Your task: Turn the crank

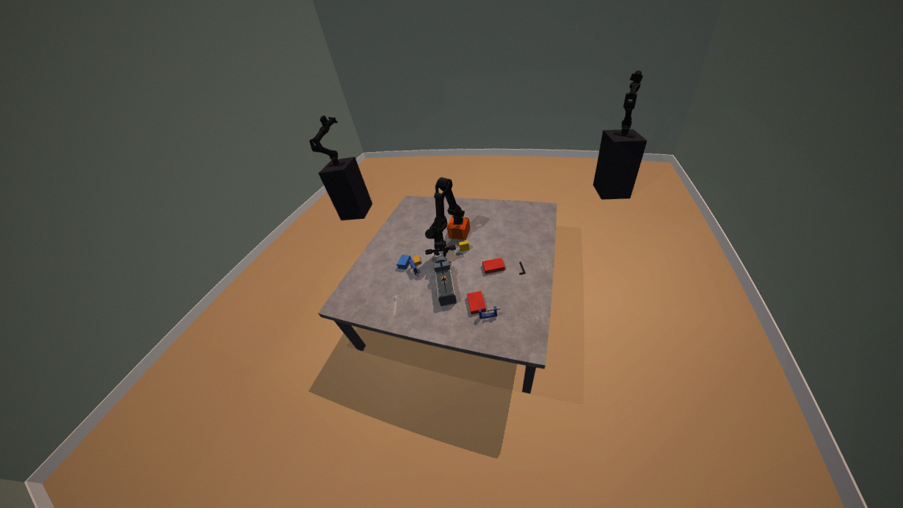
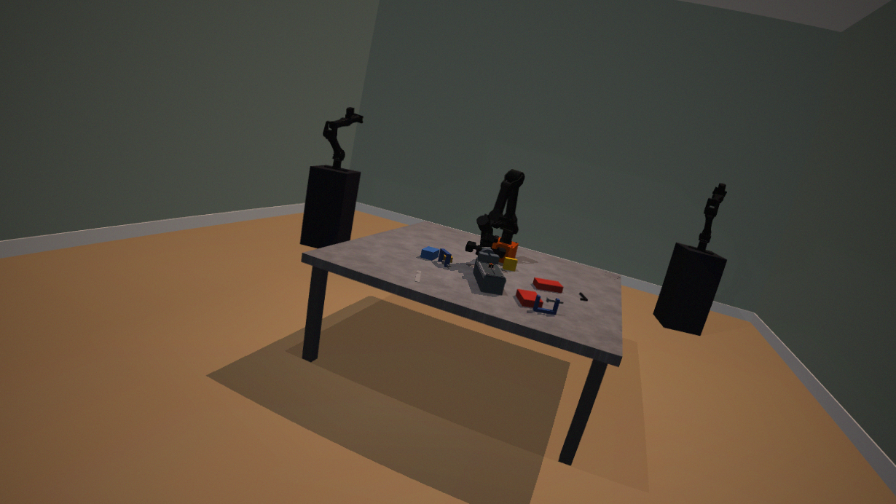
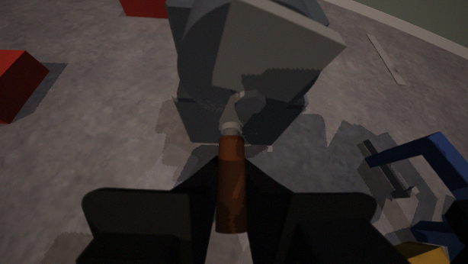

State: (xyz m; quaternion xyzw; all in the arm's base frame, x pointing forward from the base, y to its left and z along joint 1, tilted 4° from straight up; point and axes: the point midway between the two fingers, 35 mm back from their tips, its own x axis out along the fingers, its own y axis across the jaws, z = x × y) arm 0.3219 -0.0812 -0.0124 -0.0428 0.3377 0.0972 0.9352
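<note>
The machine is a long dark-grey housing [image 1: 446, 299] [image 2: 490, 283] [image 3: 200, 131] on the table. Its small orange-red pointer [image 1: 443, 277] [image 2: 491, 265] shows in the slot on top, near mid-length. The brass marks are too small to make out, so I cannot tell whether they are level. In the wrist view, a pale grey plate [image 3: 282, 42] stands tilted at the crank end, and a short crank arm [image 3: 229, 112] leads to the orange-brown handle [image 3: 231, 149]. My gripper [image 3: 229, 161] [image 1: 440, 250] is shut on the handle, one black finger on each side.
Blue clamp [image 1: 413, 266] [image 2: 442, 256] [image 3: 404, 151], blue block [image 1: 403, 261] [image 2: 429, 252] and yellow block [image 1: 416, 259] [image 3: 431, 256] are left of the crank. Another yellow block [image 1: 464, 245] [image 2: 510, 264] is right. Two red blocks, a second clamp [image 1: 488, 313] [image 2: 546, 310] and a black hex key [image 1: 523, 269] lie farther right.
</note>
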